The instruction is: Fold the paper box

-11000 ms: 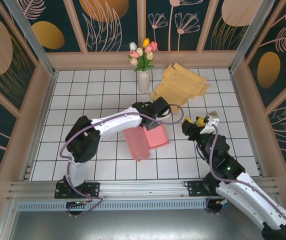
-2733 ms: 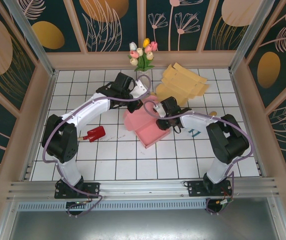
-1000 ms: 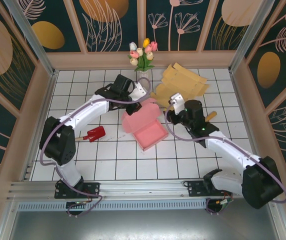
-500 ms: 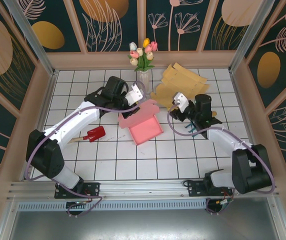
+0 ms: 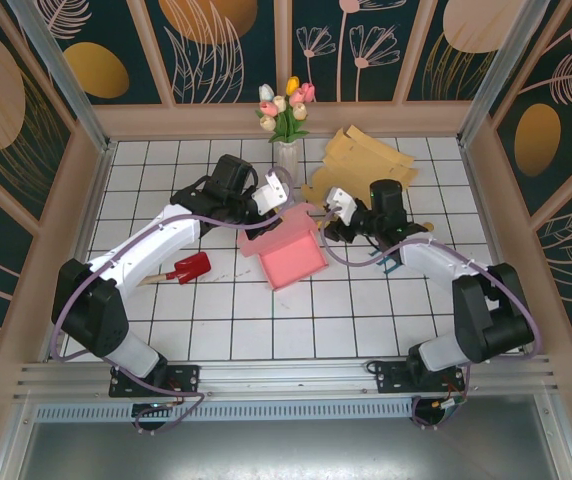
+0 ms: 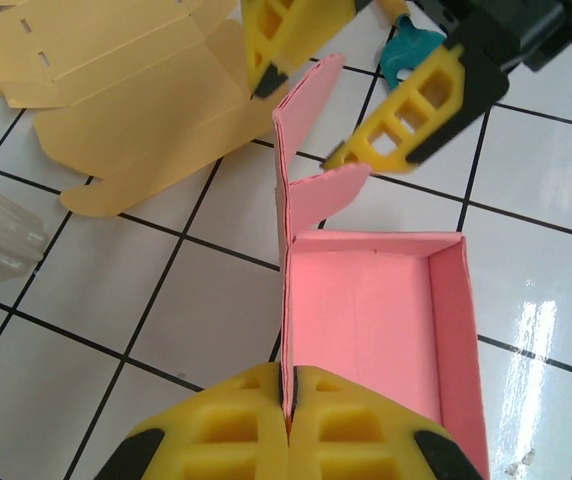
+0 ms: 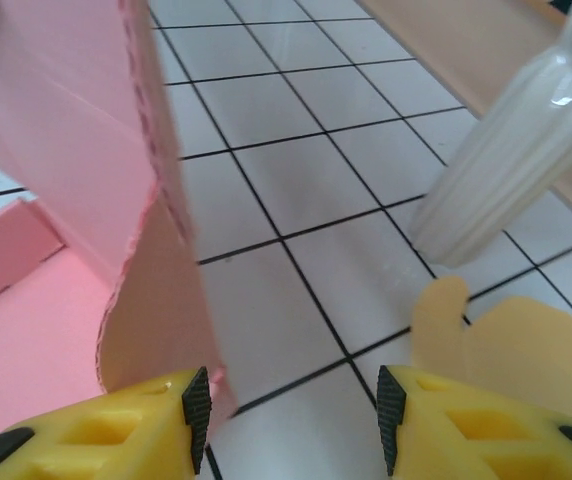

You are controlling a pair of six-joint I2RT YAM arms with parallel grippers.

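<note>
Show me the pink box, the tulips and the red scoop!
pink paper box [image 5: 294, 258]: top view, on its inside floor.
tulips [image 5: 282, 104]: top view, on the blooms.
red scoop [image 5: 192, 266]: top view, on its red blade.

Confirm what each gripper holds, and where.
Left gripper pinches pink box by its upright panel's near end. Right gripper straddles the far end, open, holding nothing.
</note>
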